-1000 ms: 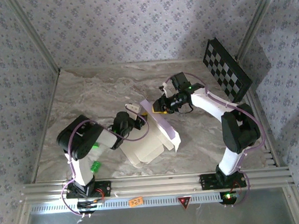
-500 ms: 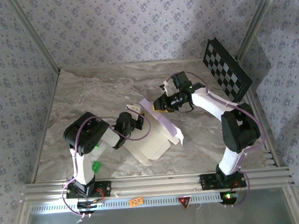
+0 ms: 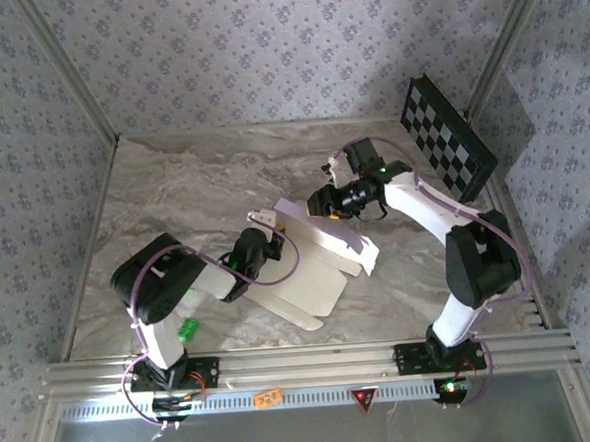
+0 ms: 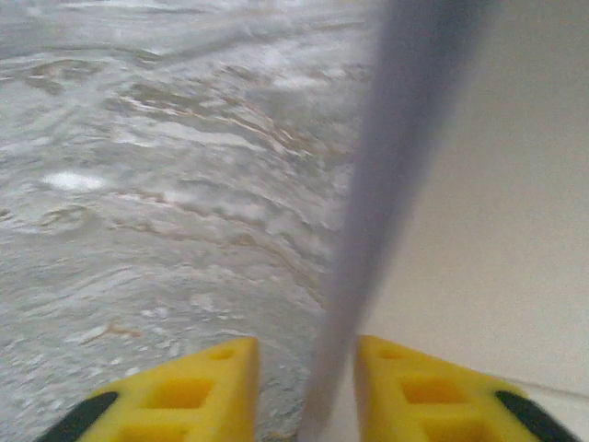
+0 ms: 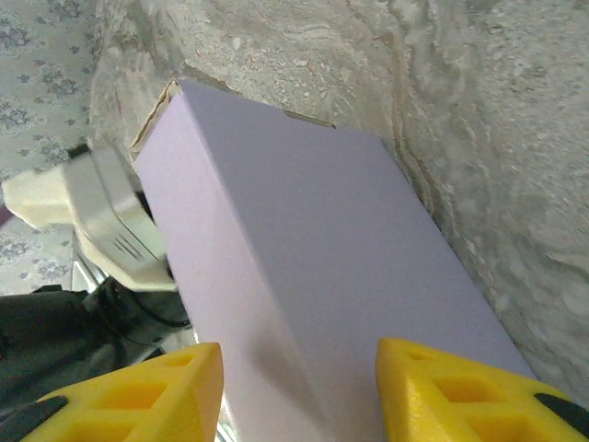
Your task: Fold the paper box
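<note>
The paper box (image 3: pixel 303 276) lies partly unfolded mid-table, its cream-white panel facing up and a lavender flap (image 3: pixel 331 234) raised along its far edge. My left gripper (image 3: pixel 264 233) is at the box's left corner. In the left wrist view the left gripper (image 4: pixel 304 354) is open, and the thin lavender edge (image 4: pixel 396 138) stands between its yellow fingers with a gap on the left. My right gripper (image 3: pixel 309 208) is at the flap's far end. In the right wrist view the right gripper (image 5: pixel 299 354) is open and hangs over the lavender panel (image 5: pixel 313 230).
A black-and-white checkerboard panel (image 3: pixel 447 137) leans at the back right wall. A small green object (image 3: pixel 188 330) sits by the left arm's base. Wallpapered walls close in three sides, and an aluminium rail (image 3: pixel 304 361) runs along the near edge.
The box has slid to the right and lies flatter, with the lavender flap swung down toward the right. The left gripper has barely moved. The right gripper has opened wider.
</note>
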Controlling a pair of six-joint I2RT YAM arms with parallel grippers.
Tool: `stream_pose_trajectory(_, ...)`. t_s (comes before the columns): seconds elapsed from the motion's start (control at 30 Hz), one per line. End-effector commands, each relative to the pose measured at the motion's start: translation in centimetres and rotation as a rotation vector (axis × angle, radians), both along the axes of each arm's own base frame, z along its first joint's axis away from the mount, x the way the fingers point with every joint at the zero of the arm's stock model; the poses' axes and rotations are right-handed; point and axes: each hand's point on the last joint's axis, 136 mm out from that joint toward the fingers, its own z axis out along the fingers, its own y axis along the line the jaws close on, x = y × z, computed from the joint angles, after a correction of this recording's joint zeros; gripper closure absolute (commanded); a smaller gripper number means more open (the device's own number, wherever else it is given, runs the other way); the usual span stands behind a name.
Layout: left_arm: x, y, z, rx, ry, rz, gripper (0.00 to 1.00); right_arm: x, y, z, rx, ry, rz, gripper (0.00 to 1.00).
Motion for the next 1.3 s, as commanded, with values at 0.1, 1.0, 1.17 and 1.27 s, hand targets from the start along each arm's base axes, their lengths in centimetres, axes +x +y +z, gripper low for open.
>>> stream_pose_trajectory(0.1,-1.0,0.8,4.4,-0.037,-0.044,0.001,0.49,-1.5,-4.1,2.8,-0.098,-0.076,-0.091,0.49)
stream_pose_trajectory(1.0,0.1,-0.6,14.0,-0.155,0.413,-0.332,0.2,-7.4,-6.3,2.3,0.043,0.063,-0.553,0.34)
stream_pose_trajectory(1.17,0.6,-3.0,12.0,-0.128,0.56,-0.439,0.25,-6.7,-5.3,1.1,0.054,0.086,-0.555,0.36)
stream_pose_trajectory(1.27,1.1,-3.3,11.2,-0.129,0.584,-0.453,0.26,-6.1,-5.0,1.0,0.055,0.078,-0.554,0.37)
